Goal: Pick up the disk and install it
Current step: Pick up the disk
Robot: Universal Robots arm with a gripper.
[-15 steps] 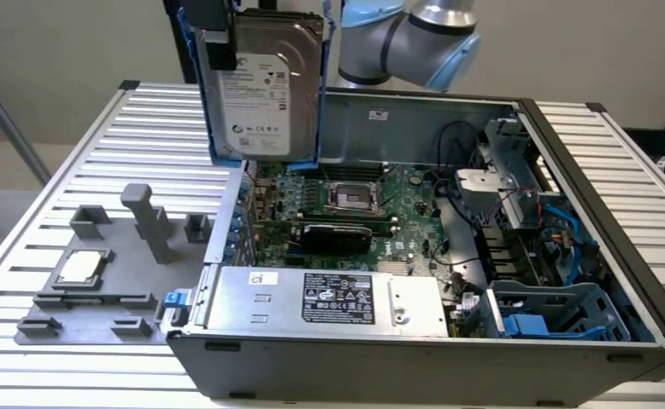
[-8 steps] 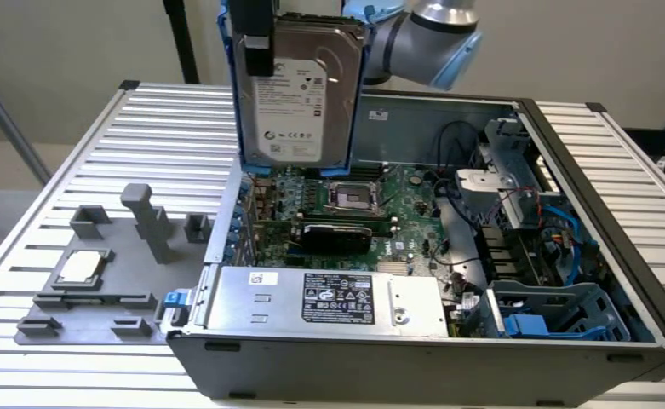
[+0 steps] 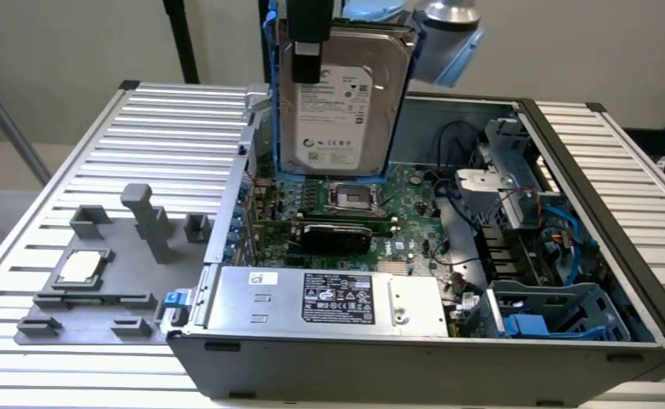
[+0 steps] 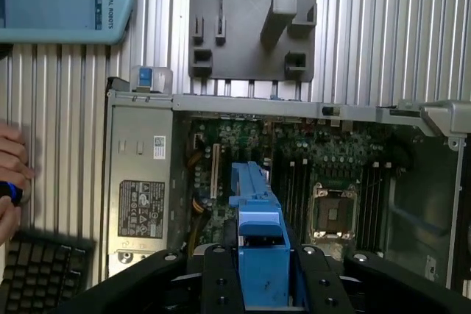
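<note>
Silver-grey metal, the disk [image 3: 344, 102] is clamped upright in the gripper [image 3: 308, 58], high above the open computer case [image 3: 604, 213], apparently so nothing is struck.

In the exterior view the case [image 3: 423, 366] takes the centre and right of the frame, standing on the table [image 3: 185, 111]. The board [image 3: 344, 213] lies in its middle, the power box [image 3: 321, 298] along its lower edge, and a drive cage [image 3: 559, 311] in its lower right corner. The disk [image 3: 341, 102] hangs upright at top centre, above the board, clamped in the gripper [image 3: 309, 51]. At lower left, beside the case, a fixture [image 3: 88, 315] lies on the table with a chip [image 3: 83, 267] on it.
</note>
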